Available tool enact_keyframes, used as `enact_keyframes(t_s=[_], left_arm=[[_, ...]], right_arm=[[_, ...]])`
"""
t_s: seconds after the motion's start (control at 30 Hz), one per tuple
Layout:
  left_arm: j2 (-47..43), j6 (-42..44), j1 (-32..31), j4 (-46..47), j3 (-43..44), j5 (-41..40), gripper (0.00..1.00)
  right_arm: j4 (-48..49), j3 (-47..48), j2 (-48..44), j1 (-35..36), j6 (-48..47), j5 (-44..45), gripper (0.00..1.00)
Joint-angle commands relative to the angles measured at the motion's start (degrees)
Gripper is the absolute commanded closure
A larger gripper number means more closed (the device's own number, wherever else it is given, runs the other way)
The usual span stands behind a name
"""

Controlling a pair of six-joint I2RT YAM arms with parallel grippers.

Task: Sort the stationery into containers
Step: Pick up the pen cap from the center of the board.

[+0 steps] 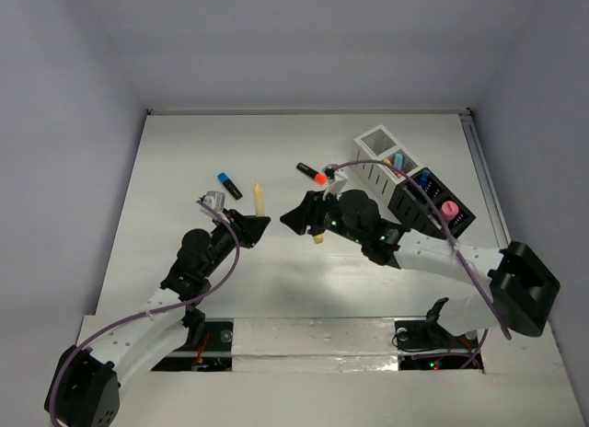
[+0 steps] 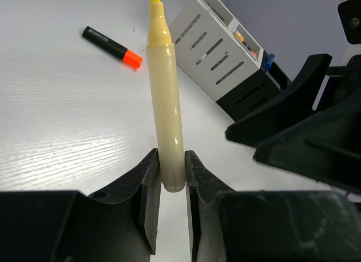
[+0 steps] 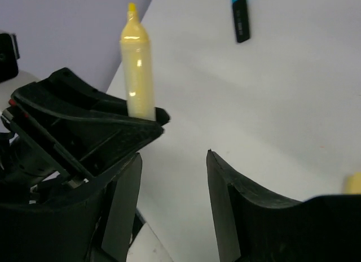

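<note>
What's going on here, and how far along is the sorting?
The left gripper is shut on a pale yellow marker. The right gripper, fingers open and empty, sits close by, facing it. The containers hold a few items; an orange-capped marker and a blue-capped marker lie loose on the table.

On the counter (image 1: 175,160), the container row (image 1: 375,176) stands far right, the rear marker (image 1: 312,173) lies left of it, the leftmost marker (image 1: 229,185) lies farther left, and the gripped marker (image 1: 259,198) sits between the left fingers (image 2: 148,188), left of the right fingers (image 3: 231,205).
</note>
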Motion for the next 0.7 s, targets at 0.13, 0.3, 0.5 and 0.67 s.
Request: enact_keyframes(t_s=[0.13, 0.3, 0.5, 0.67], left_arm=[[1.03, 1.72, 0.19, 5.73, 1.06, 2.27, 1.0], [3.49, 1.55, 0.19, 8.19, 1.14, 4.56, 1.0], [3.32, 1.64, 0.19, 8.54, 0.79, 4.13, 1.0], [3.15, 1.64, 0.19, 8.81, 0.79, 4.65, 1.0]], right_arm=[[-16.64, -2.52, -7.42, -4.62, -4.45, 2.49, 0.56], [-21.94, -2.51, 0.03, -4.63, -6.04, -3.99, 0.64], [-17.03, -2.43, 6.73, -4.63, -5.25, -5.42, 0.62], [-14.3, -2.25, 12.96, -5.68, -4.11, -4.28, 0.56]])
